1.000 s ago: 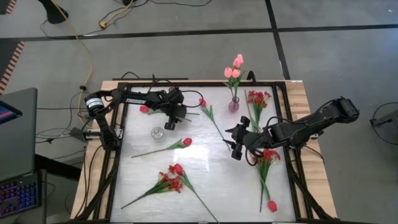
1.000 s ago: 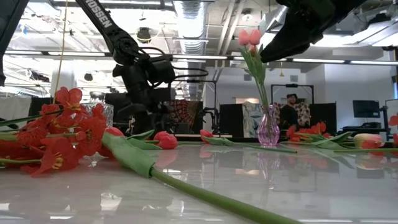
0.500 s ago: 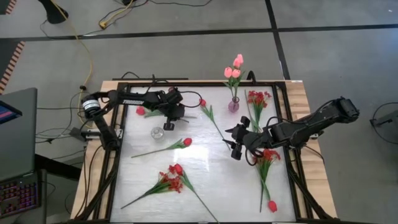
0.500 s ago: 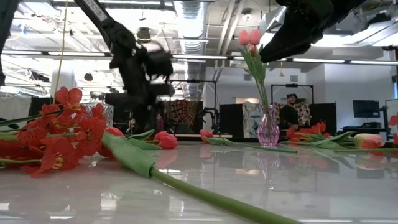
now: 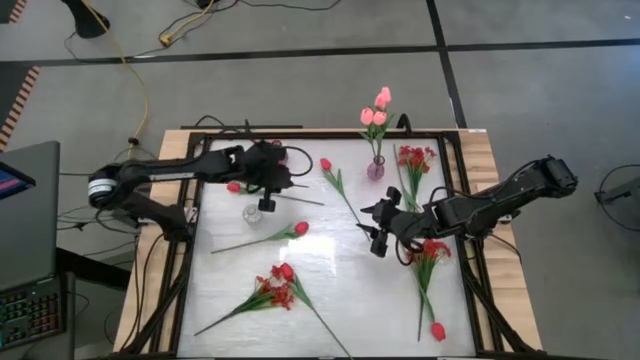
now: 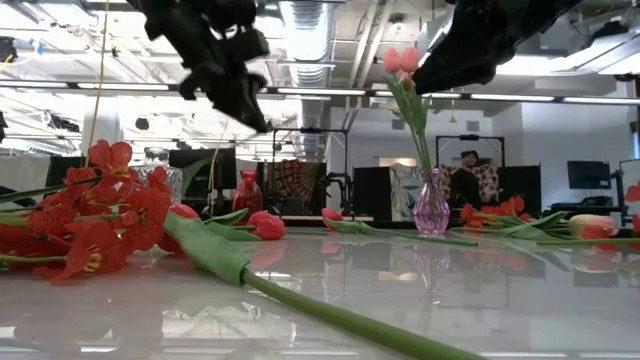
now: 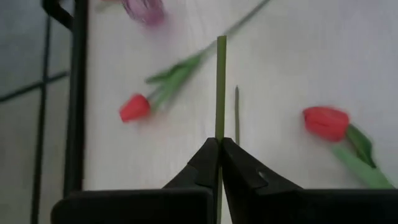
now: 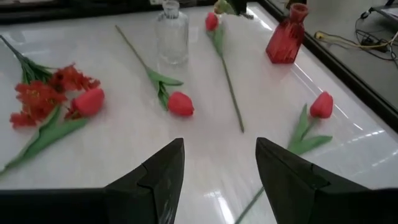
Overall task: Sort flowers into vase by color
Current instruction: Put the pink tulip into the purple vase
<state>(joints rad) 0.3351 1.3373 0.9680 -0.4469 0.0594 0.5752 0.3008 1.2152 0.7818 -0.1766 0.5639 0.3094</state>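
Left wrist view is showing the left end effector (image 7: 219, 163) clamping its two dark fingers (image 7: 202, 163) tight around a thin green stem (image 7: 220, 87), which is running straight out ahead of the tips over the white tabletop (image 7: 298, 50). From above, this end effector (image 5: 266, 190) is hanging over the far left part of the tabletop, just beside a clear glass vase (image 5: 253, 212), with a red vase (image 5: 277, 156) standing near the far rim. Another flower's red head (image 5: 232, 187) is showing beside the arm.

Farther out, the right end effector (image 5: 377, 228) is hovering above the middle right of the tabletop with its fingers (image 8: 154, 174) spread apart and nothing between them. A purple vase (image 5: 376, 168) holding pink tulips (image 5: 377, 110) is standing at the far edge. Red tulips (image 5: 300, 228) and red sprays (image 5: 276, 290) are lying scattered across the tabletop.
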